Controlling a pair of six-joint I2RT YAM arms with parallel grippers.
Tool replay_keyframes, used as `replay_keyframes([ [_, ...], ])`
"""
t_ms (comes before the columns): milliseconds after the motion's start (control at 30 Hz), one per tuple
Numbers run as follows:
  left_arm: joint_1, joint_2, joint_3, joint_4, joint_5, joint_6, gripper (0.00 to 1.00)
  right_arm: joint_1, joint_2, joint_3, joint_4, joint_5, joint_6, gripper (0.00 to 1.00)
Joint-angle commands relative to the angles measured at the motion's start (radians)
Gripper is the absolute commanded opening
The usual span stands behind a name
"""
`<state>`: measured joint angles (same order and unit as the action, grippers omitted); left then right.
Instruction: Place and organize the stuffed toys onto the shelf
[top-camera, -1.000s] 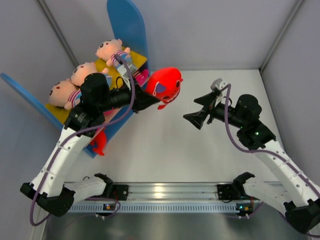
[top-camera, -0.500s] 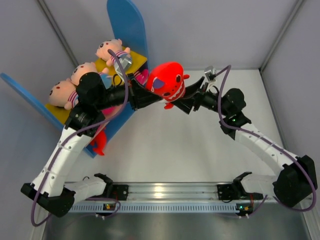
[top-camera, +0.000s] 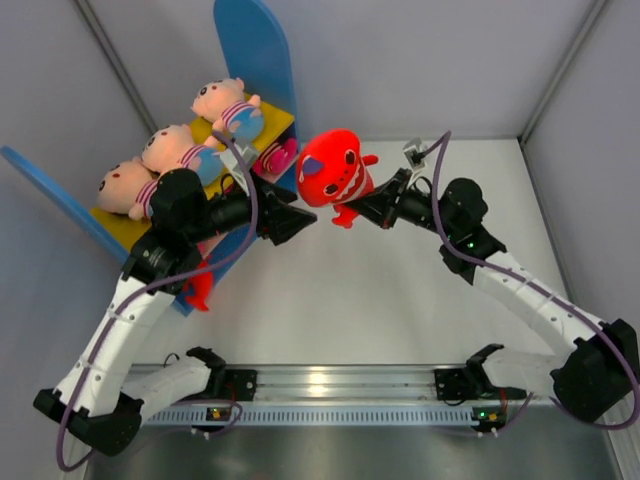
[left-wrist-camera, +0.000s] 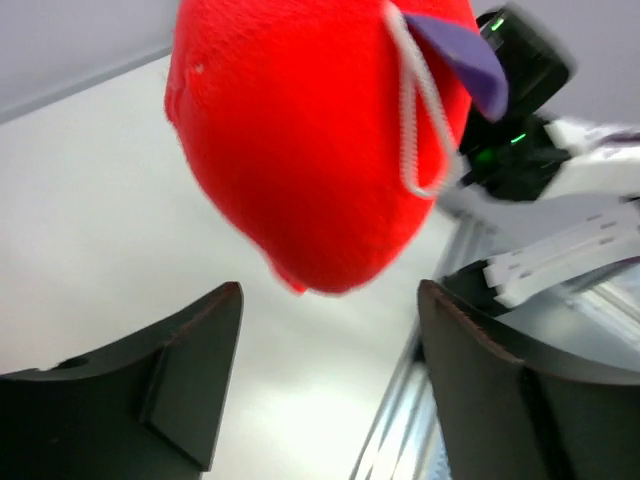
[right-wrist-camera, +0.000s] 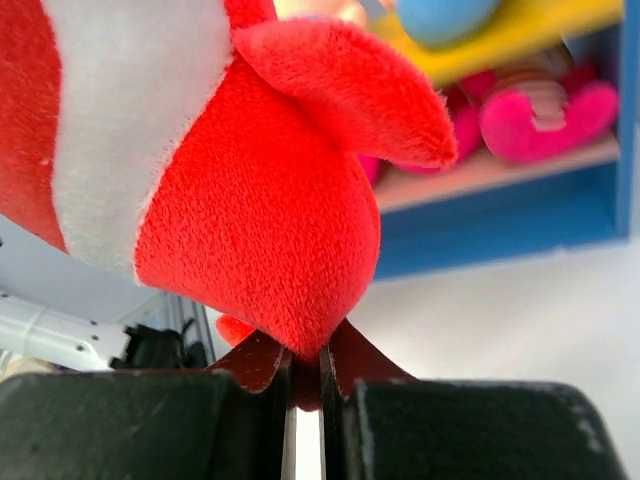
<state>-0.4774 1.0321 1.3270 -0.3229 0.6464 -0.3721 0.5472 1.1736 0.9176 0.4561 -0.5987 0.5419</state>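
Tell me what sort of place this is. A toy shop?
Probably a robotics lab test cell, not a shop: bare grey walls box in a white table, two robot arms are bolted to a metal rail, and the only furnishing is a toy shelf with plush dolls.

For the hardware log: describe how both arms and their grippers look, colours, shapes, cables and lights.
The left arm and right arm match: white lower links, black joints and black upper sections. A purple cable runs along each. The left gripper and right gripper have dark, wedge-shaped fingers. Small green lights glow on the right arm.
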Motion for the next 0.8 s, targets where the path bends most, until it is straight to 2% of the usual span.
replay_keyframes([
  [0,0.008,-0.108,-0.084,-0.2,-0.192,0.361,0.83,0.007,-0.028,0.038,-0.331,0.129,-0.123,0.0],
  [33,0.006,-0.133,-0.104,-0.231,-0.267,0.427,0.84,0.007,-0.016,0.029,-0.437,0.163,-0.132,0.0],
  [100,0.008,-0.212,-0.169,-0.298,-0.342,0.548,0.86,0.007,0.003,0.018,-0.52,0.188,-0.145,0.0],
  [167,0.006,-0.289,-0.225,-0.344,-0.436,0.608,0.89,0.005,0.043,0.006,-0.586,0.198,-0.132,0.0],
  [367,0.04,-0.467,-0.372,-0.452,-0.453,0.68,0.89,0.048,0.204,0.041,-0.565,0.209,-0.089,0.0],
  [400,0.061,-0.487,-0.39,-0.461,-0.441,0.717,0.97,0.072,0.228,0.058,-0.56,0.211,-0.07,0.0],
  [433,0.074,-0.507,-0.402,-0.461,-0.455,0.734,0.98,0.085,0.251,0.088,-0.554,0.221,-0.062,0.0],
  [600,0.153,-0.622,-0.477,-0.461,-0.669,0.696,0.98,0.174,0.441,0.194,-0.527,0.211,-0.011,0.0],
  [767,0.232,-0.728,-0.572,-0.435,-0.771,0.667,0.99,0.243,0.641,0.371,-0.56,0.232,0.076,0.0],
])
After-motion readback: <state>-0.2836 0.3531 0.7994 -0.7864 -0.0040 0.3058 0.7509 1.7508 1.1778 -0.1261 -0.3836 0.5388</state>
